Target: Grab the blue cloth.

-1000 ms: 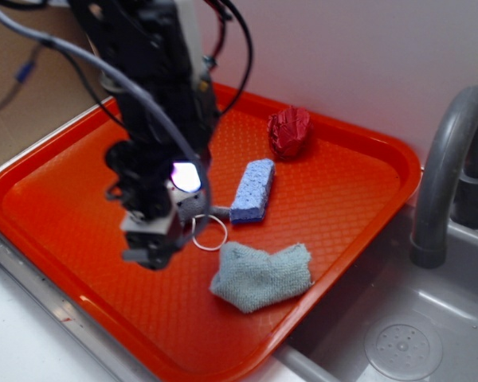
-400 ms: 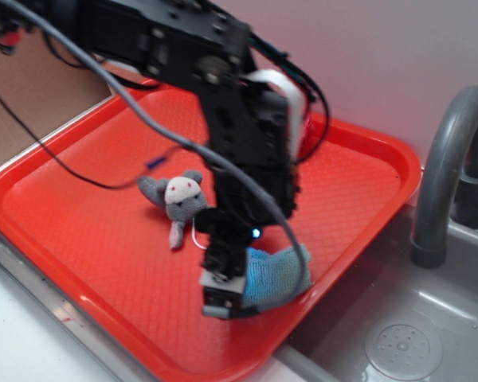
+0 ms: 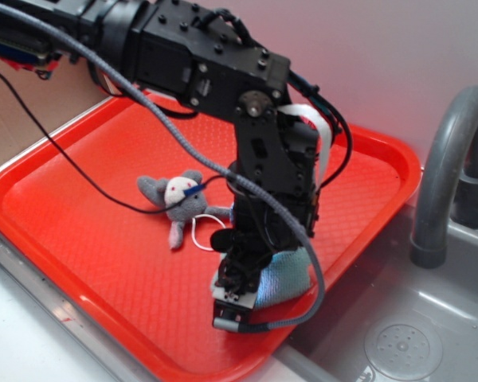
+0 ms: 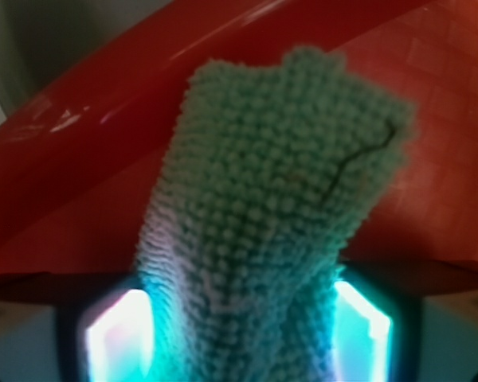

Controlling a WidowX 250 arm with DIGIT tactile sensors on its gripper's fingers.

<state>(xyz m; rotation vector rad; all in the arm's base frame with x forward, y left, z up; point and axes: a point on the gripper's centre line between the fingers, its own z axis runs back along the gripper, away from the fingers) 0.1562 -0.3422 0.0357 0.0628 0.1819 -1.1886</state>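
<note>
The blue cloth [image 3: 288, 277] lies near the front right edge of the red tray [image 3: 72, 239], partly hidden by the arm. My gripper [image 3: 236, 306] points down at the cloth's left side, close to the tray floor. In the wrist view the fuzzy pale blue-green cloth [image 4: 279, 199] stands bunched in a column that fills the gap of my gripper [image 4: 239, 338]. Both glowing fingers [image 4: 115, 334] press against its sides, so the gripper is shut on it.
A grey plush mouse [image 3: 178, 199] lies mid-tray with a white ring [image 3: 197, 232] beside it. The tray's front rim [image 3: 247, 370] is just below the gripper. A grey faucet [image 3: 444, 175] and sink [image 3: 398, 342] are to the right.
The arm swung right from over the mouse to the cloth and came down on it. The mouse is now uncovered, and the cloth is bunched between the fingers.
</note>
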